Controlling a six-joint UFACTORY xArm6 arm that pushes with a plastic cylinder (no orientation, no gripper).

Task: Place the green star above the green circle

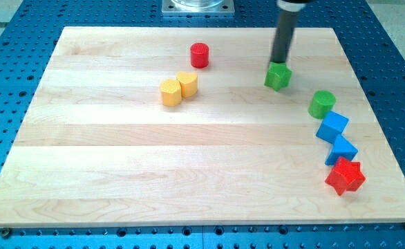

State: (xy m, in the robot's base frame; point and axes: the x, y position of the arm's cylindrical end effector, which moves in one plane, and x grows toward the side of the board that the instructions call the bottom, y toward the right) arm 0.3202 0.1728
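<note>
No gripper on this rig, just the dark rod, so nothing to open or clamp. My tip (280,63) sits at the top edge of the green star (278,76), upper right of the frame; looks touching or nearly so, can't tell which at this angle. Rod stands about upright, its top cut off by the frame's upper edge.

Green star is in the upper right part of the wooden board (119,180). Green circle (321,104) lies to its lower right, near but apart. So the star is already higher in the frame than the circle, though offset to the left of it.

Right side is crowded: below the green circle, 2 blue blocks, the upper blue block (332,127) and the lower blue block (343,149), run down in a line, touching or just about. Red star (345,176) sits just below the lower one, close to the board's right edge.

Upper middle: red cylinder (200,54) alone. Below and left of it, 2 yellow blocks side by side and touching, the left yellow block (170,92) and the right yellow block (187,84).

Open board between the green star and the top edge, also directly above the green circle. Whole lower left and centre of the board is bare wood. Blue perforated table (23,41) surrounds the board on all sides.
</note>
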